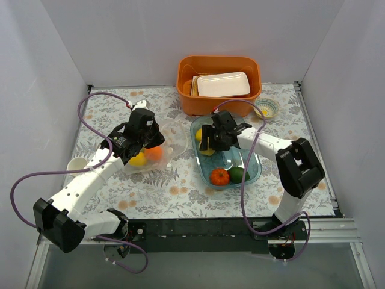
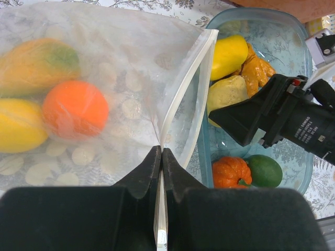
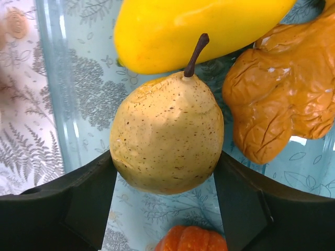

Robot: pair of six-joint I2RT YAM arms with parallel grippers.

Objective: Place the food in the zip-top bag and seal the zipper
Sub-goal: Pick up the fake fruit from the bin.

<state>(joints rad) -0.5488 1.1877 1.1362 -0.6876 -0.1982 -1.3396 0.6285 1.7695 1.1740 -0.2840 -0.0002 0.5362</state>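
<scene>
Grasp: the right gripper [image 3: 165, 175] has its jaws pressed against both flanks of the pear [image 3: 166, 141], at its widest belly.
Pear axis: the long axis runs away from your wrist, across the line of the fingers. The stem points outward at the yellow fruit [image 3: 199, 29].
Pear place: inside the blue dish [image 2: 301, 31], beside a wrinkled orange-brown piece [image 3: 272, 94]. You cannot tell whether it is off the floor yet.
Other hand: the left gripper [image 2: 159, 154] is pinched shut on the zipper [image 2: 180, 91], holding up one lip of the zip-top bag [image 2: 120, 52].
Bag place: on the table just beside the dish, with its mouth facing the dish. An orange [image 2: 75, 107] and two yellowish fruits are already inside.
Left in dish: the yellow fruit, the wrinkled piece, a pumpkin [image 2: 230, 172] and a green fruit [image 2: 264, 170].
Risk, slip: the pear is glossy and round, and a belly grip may squirt it out as you lift.
Risk, mouth: the opening looks narrow. A pear carried in broadside could snag the strip and tug it from the pinch.
Risk, spill: tilting the bag could roll the fruit out.
</scene>
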